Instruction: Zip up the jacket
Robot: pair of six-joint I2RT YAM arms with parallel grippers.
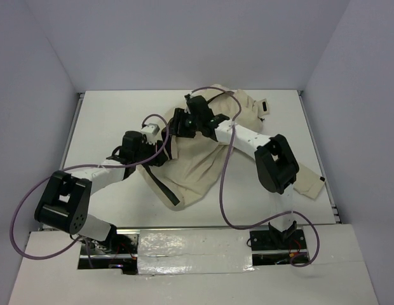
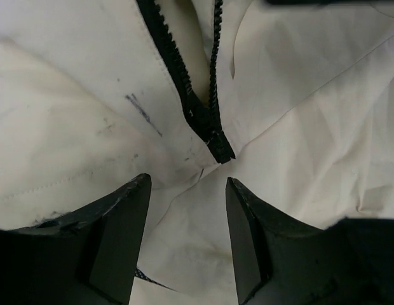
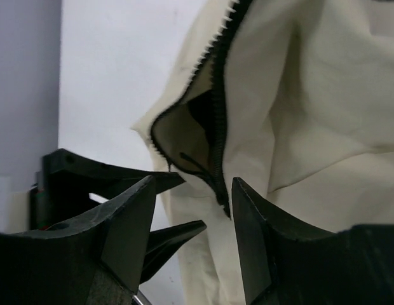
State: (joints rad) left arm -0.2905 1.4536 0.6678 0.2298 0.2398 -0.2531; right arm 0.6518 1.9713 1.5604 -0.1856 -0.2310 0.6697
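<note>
Nearest, counted two arms bolted at the near edge of the desk [image 1: 121, 108]: the left arm [image 1: 101, 170] and the right arm [image 1: 276, 165], both bent inward over the one jacket [image 1: 197, 168]. Found the left tool [image 2: 187, 181] released, parted above cream cloth, pinching nothing, aimed just short of the bottom end of the zipper [image 2: 217, 143]. Judged that pose a set-up for pinning the hem beside the zipper's foot, so as to stop the cloth riding up under a pull. Saw two rows of dark teeth there, joined only at that bottom point and splayed apart higher up. Found the right tool [image 3: 194, 184] likewise unclenched, hovering by the lower end of a zipper run, gripping nothing visible; could not tell whether a slider sat there. Guessed at a division of labour — one tool to anchor, the other to draw. Further off, noted the jacket lying crumpled and skewed from the middle of the desk toward its far right, front mostly unzipped. Tallied in all — one jacket, one zipper, two tooth rows, two tools, two arms.
</note>
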